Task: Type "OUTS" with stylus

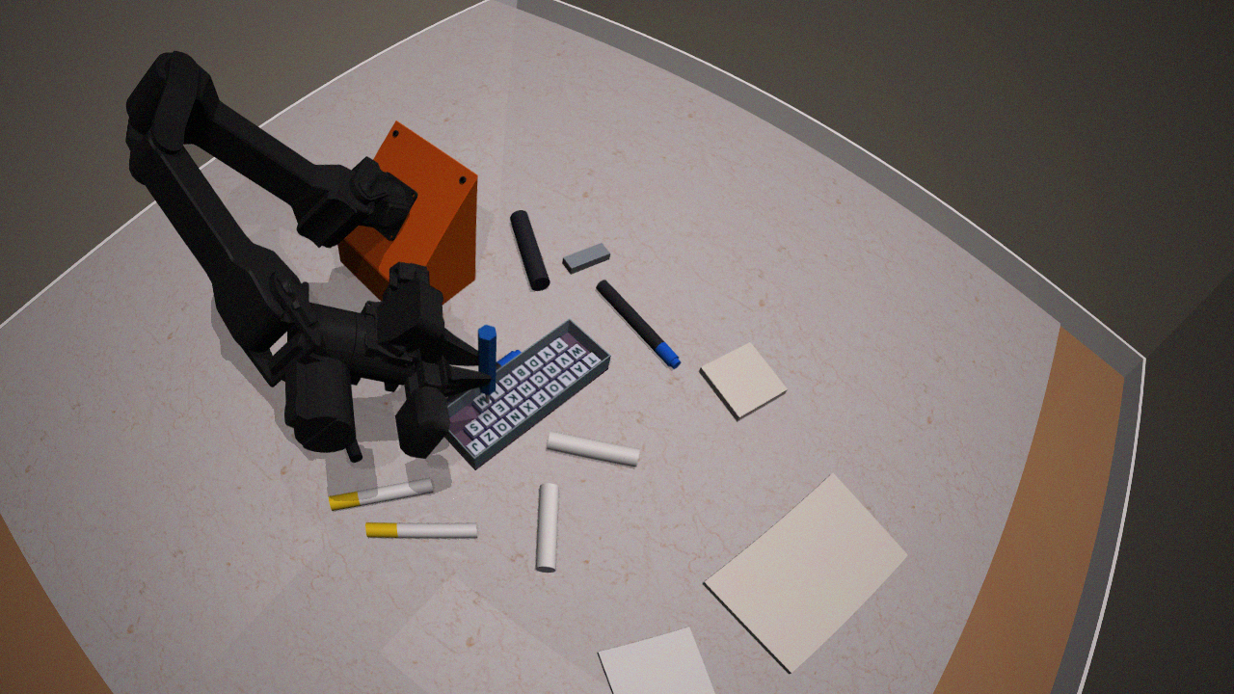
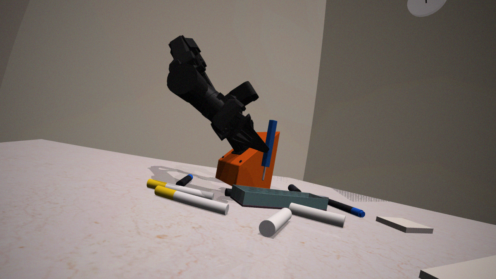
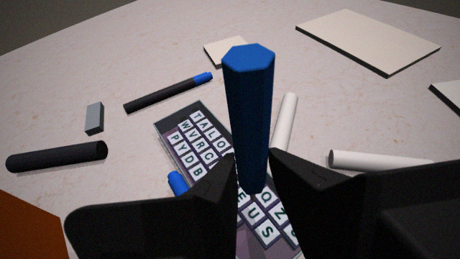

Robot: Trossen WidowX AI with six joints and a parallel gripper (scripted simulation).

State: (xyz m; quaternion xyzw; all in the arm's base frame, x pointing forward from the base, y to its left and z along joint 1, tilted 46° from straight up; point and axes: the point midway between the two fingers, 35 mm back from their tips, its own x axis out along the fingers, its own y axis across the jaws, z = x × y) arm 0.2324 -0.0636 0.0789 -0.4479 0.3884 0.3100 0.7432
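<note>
My gripper is shut on the blue stylus and holds it nearly upright. The stylus's thin metal tip shows in the exterior view above the tray-like keyboard, apart from it. In the wrist view, the stylus's lower end covers the area beside the E and Q keys. The U key and S key show nearer the camera. The T key is at the far end. The tip is hidden in that view.
The orange base stands behind the keyboard. A blue-capped pen lies close to its back edge. White cylinders lie in front. A black pen and a grey block lie past the far end.
</note>
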